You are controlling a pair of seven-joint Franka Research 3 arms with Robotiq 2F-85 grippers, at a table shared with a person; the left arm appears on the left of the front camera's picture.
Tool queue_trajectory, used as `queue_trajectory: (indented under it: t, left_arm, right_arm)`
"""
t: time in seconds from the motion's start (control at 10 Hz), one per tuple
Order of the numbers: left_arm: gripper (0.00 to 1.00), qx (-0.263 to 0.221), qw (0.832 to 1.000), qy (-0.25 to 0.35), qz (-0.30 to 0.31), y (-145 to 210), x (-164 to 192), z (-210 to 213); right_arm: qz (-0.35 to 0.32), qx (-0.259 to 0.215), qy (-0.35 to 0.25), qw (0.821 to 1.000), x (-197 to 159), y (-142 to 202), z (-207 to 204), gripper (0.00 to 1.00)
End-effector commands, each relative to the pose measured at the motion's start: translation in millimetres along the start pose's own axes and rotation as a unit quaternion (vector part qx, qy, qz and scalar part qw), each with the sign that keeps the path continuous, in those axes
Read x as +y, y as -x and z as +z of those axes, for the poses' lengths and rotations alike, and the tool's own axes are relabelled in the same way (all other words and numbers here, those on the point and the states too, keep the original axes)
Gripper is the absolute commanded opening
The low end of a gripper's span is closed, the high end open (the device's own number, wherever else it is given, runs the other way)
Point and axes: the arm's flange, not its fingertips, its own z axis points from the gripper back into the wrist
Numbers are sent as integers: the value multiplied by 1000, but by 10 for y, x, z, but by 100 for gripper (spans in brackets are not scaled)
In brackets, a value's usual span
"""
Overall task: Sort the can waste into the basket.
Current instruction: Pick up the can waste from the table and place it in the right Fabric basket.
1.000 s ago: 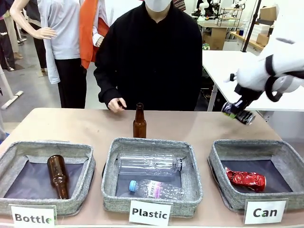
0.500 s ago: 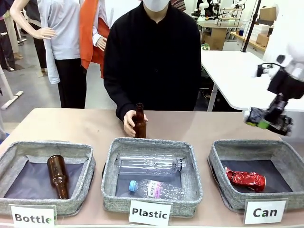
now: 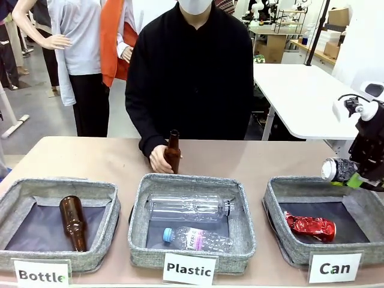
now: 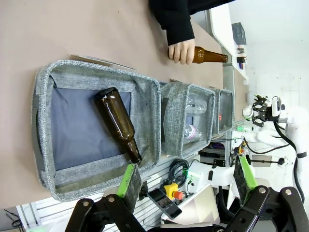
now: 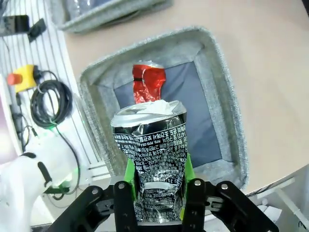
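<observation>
Three bins stand in a row on the table (image 3: 108, 157). The "Can" basket (image 3: 282, 198) is at 3 o'clock from the middle bin (image 3: 141, 222), with one crushed can (image 3: 310, 227) inside. The second can (image 3: 338, 170) is in the right gripper (image 3: 355, 179), above the basket's 12 o'clock rim. A standing bottle (image 3: 173, 153) is at 12 o'clock behind the middle bin.

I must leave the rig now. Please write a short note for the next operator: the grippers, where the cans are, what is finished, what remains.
Right gripper: shut on the crushed dark can with white print, held above the square grey woven basket carded "Can".
Left gripper: open, holding nothing, beside the "Bottle" bin.
Done: the crushed shiny red can lies in the Can basket.
Left: release the dark can into that basket.
The person's hand grips a brown glass bottle standing on the table.
</observation>
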Motion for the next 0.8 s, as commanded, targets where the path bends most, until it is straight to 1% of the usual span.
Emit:
queue_trajectory:
  t: [0.0, 0.1, 0.2, 0.4, 0.5, 0.6, 0.7]
  left_arm:
    - [100, 1, 1000, 4, 5, 19, -9, 5]
    - [100, 1, 1000, 4, 5, 19, -9, 5]
    - [100, 1, 1000, 4, 5, 19, -9, 5]
    - [100, 0, 1000, 0, 0, 0, 0, 0]
    - [100, -10, 1000, 6, -12, -67, -105, 297]
    - [100, -53, 998, -10, -40, -150, -232, 703]
    - [100, -101, 993, -3, -53, -198, -343, 1130]
  right_arm:
    - [11, -17, 11, 1000, -63, 28, -41, 0]
    - [8, -20, 9, 1000, -72, 15, -35, 49]
    - [9, -19, 9, 1000, -86, 8, -35, 100]
    - [2, -20, 7, 1000, -111, 1, -37, 100]
    - [-4, -19, 7, 1000, -121, 2, -47, 100]
    - [-8, -22, 2, 1000, -141, 26, -57, 100]
    - [-11, -27, -1, 1000, -168, 41, -67, 100]
